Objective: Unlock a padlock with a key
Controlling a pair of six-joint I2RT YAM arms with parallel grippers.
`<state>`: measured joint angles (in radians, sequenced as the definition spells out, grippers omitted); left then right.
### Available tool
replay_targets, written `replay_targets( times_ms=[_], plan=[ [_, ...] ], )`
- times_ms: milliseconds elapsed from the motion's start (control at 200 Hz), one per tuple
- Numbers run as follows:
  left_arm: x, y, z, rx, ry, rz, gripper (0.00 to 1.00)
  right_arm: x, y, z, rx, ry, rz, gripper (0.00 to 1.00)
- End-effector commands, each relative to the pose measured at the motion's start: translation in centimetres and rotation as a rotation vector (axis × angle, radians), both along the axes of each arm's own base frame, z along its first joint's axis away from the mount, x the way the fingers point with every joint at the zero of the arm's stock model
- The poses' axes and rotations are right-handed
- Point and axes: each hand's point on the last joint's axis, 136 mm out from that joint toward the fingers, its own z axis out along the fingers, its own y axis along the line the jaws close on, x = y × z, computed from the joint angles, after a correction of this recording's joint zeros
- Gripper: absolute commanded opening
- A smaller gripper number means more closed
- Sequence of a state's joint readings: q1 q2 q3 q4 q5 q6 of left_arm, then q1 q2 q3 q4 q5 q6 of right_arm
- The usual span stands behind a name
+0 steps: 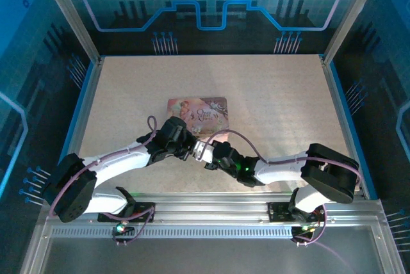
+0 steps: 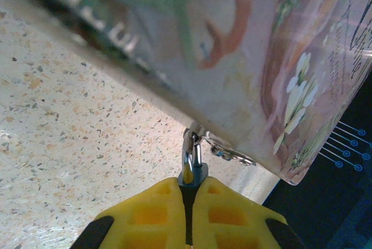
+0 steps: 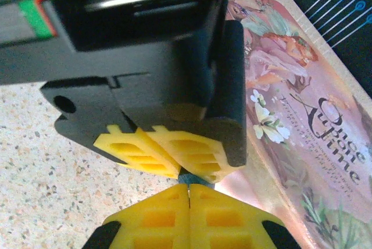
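The padlock [image 2: 200, 173] is a tiny bluish body with a silvery shackle [image 2: 187, 150] hooked through the hasp [image 2: 232, 155] of the pink tin [image 2: 261, 57]. My left gripper [image 2: 190, 182] is shut on the padlock's body, just below the tin's edge. My right gripper [image 3: 189, 188] faces it tip to tip, its yellow fingers pressed together right against the padlock [image 3: 196, 179]. The left gripper's fingers [image 3: 174, 153] sit directly opposite. The key is hidden; I cannot tell whether it lies between the right pads. From above, the left gripper [image 1: 190, 150] and right gripper [image 1: 206, 153] meet in front of the tin [image 1: 198, 109].
The speckled tabletop [image 1: 275, 101] stretches around the tin, bounded by aluminium frame rails and blue side walls. Both arms cross the near middle of the table, and their bases sit on the rail [image 1: 211, 213] at the front edge.
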<state>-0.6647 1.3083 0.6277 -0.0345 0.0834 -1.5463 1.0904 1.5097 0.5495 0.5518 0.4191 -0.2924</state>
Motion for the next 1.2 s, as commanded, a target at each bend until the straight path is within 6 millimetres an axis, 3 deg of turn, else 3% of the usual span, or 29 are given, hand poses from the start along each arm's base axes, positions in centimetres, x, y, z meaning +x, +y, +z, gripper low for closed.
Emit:
replay_targets(
  times_ms=[0,340,555,825,1196],
  plan=[
    [0.2,-1.5,1.9,-0.069,-0.029,-0.041,0.00,1.1,-1.5,0.0,0.111,0.096,-0.093,0.00],
    [0.2,-1.4,1.7,-0.064,-0.027,-0.039,0.00,2.3,-3.1,-0.9,0.342,0.366,-0.249,0.00],
    [0.2,-1.4,1.4,-0.062,-0.022,-0.037,0.00,2.5,-3.2,-1.0,0.476,0.500,-0.316,0.00],
    [0.3,-1.6,0.7,-0.056,-0.010,-0.042,0.00,2.3,-3.6,-2.7,0.501,0.625,-0.428,0.00],
    [0.4,-1.3,-0.6,-0.020,0.004,-0.034,0.00,0.8,-3.2,-4.8,0.662,0.890,-0.563,0.00]
  ],
)
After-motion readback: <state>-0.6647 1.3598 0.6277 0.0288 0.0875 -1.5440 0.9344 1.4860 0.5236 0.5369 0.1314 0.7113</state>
